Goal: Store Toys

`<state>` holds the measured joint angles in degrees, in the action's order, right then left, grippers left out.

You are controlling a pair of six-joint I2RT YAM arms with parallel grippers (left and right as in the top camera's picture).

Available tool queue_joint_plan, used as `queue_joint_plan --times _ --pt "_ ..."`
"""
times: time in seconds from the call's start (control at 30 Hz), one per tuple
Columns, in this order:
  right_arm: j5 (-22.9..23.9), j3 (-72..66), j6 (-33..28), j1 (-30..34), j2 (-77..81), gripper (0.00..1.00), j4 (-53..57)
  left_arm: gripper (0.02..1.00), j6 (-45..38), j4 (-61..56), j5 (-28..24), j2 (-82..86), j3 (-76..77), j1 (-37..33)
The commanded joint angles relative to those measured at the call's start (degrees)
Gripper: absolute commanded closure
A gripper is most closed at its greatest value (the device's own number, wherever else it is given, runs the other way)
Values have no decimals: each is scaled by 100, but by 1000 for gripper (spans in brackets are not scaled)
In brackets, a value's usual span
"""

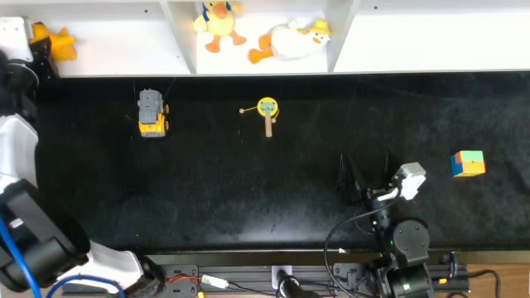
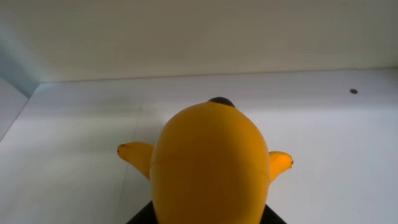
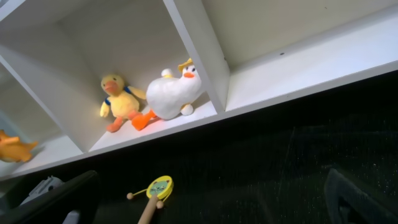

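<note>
Starting at the left jaws, an orange toy (image 2: 208, 168) is seen right against them inside the shelf's (image 1: 108, 45) left compartment; whether it is clamped cannot be told. The right jaws are held wide apart over the table (image 1: 248, 190). A yellow duck (image 1: 219, 21) and a white duck (image 1: 290, 40) are stored in the middle compartment. A truck (image 1: 151, 112), a rattle (image 1: 267, 112) and a cube (image 1: 468, 163) are left on the table, so roughly half is judged done
</note>
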<state>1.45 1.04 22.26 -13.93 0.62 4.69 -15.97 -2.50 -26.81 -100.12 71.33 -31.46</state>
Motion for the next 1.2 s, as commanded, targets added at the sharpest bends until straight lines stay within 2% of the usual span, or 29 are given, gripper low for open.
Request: queue_joint_plan --times 0.03,0.27,0.4,1.1,1.13,1.17,1.2 --pt "-35 -79 -22 -31 -42 3 -24 982 262 -136 -31 -136 236 22" --pt "-35 -79 -22 -31 -42 3 -24 985 509 -225 13 -278 236 57" --pt "-35 -79 -22 -31 -42 3 -24 980 730 -223 326 -291 236 107" --pt "-35 -79 -22 -31 -42 5 -24 980 750 -570 599 -643 236 417" --pt "-35 -79 -22 -31 -42 5 -24 972 752 -570 599 -643 236 417" --pt "-35 -79 -22 -31 -42 3 -24 897 752 -570 599 -643 236 415" --pt "-35 -79 -22 -31 -42 5 -24 706 752 -577 599 -643 236 415"
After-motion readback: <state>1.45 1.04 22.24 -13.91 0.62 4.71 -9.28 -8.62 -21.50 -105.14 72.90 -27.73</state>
